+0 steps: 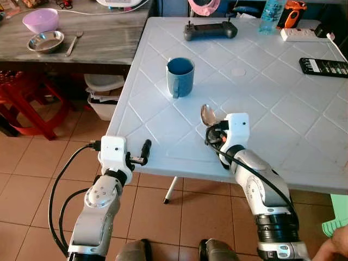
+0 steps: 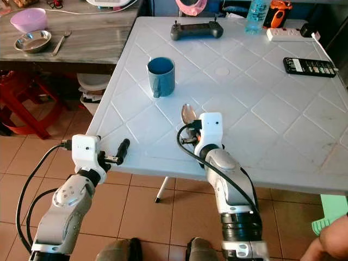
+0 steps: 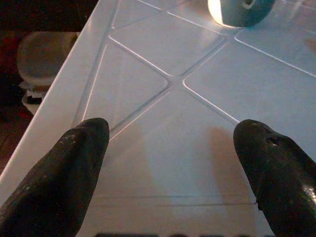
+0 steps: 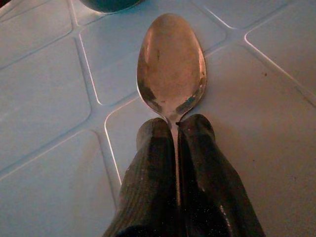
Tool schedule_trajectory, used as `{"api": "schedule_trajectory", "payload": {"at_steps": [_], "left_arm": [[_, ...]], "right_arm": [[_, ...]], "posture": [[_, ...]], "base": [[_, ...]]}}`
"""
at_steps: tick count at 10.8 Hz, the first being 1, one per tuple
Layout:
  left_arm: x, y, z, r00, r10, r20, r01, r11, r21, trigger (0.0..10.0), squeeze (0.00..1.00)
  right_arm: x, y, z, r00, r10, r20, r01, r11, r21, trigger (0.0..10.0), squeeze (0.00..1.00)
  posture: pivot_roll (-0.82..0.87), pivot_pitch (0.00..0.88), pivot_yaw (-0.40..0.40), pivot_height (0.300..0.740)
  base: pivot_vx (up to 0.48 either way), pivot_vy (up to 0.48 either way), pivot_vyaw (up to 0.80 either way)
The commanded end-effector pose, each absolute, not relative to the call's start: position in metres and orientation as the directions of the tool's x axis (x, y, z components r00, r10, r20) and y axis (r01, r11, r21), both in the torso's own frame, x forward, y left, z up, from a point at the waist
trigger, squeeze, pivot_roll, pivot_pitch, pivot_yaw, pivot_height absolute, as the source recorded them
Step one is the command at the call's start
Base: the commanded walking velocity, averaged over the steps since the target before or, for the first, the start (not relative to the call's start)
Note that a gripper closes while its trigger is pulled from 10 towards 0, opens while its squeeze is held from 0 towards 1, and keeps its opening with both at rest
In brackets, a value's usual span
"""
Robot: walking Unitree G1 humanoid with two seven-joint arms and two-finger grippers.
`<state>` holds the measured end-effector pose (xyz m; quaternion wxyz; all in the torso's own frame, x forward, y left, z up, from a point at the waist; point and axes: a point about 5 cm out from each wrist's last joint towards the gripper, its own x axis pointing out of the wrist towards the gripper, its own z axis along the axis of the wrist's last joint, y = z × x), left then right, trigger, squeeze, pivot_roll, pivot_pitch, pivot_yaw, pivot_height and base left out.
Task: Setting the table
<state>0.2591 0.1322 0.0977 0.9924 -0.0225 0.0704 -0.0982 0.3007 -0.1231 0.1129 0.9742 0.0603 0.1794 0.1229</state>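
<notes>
We hold the right gripper (image 4: pixel 175 129) over the near part of the white table (image 1: pixel 283 109), its two black fingers (image 4: pixel 148 163) pressed together on the handle of a metal spoon (image 4: pixel 170 66). The spoon's bowl projects straight ahead of the fingertips, hollow side up, low over the table surface; we cannot tell whether it touches. A blue mug (image 1: pixel 180 75) stands upright on the table beyond the spoon and slightly toward our left side, apart from it.

We hold the left gripper (image 3: pixel 170 148) at the near left edge of the table, fingers (image 3: pixel 74 158) spread wide with nothing between them. The table surface lies directly below and ahead of it; the mug is farther ahead.

Well beyond the right gripper, at the far edge of the table, sit a black controller (image 1: pixel 210 30), a clear bottle (image 1: pixel 271 15) and a white power strip (image 1: pixel 302 34). A black remote (image 1: pixel 323 67) lies ahead and to the right.

To the left of the left gripper stands a grey wooden table (image 1: pixel 103 41) carrying a pink bowl (image 1: pixel 41 20), a metal bowl (image 1: pixel 45 41) and a fork (image 1: pixel 74 42).
</notes>
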Motion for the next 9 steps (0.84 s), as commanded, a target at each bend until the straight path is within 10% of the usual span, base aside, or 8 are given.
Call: {"api": "schedule_trajectory", "payload": {"at_steps": [1,9], "left_arm": [[0.258,0.136,0.095,0.973,-0.176,-0.152,0.172,0.984,-0.038,10.0,0.00],[0.265,0.145,0.095,0.989,-0.091,-0.120,0.092,0.996,0.009,10.0,0.00]], "right_arm": [[0.274,-0.113,0.063,0.762,0.309,-0.569,-0.195,0.947,0.254,0.0,0.00],[0.287,-0.088,0.098,0.813,0.455,-0.364,-0.411,0.890,0.196,0.0,0.00]], "posture": [[0.01,0.165,0.067,0.740],[0.00,0.123,0.060,0.740]], "base": [[0.000,0.480,0.00],[0.000,0.480,0.00]]}}
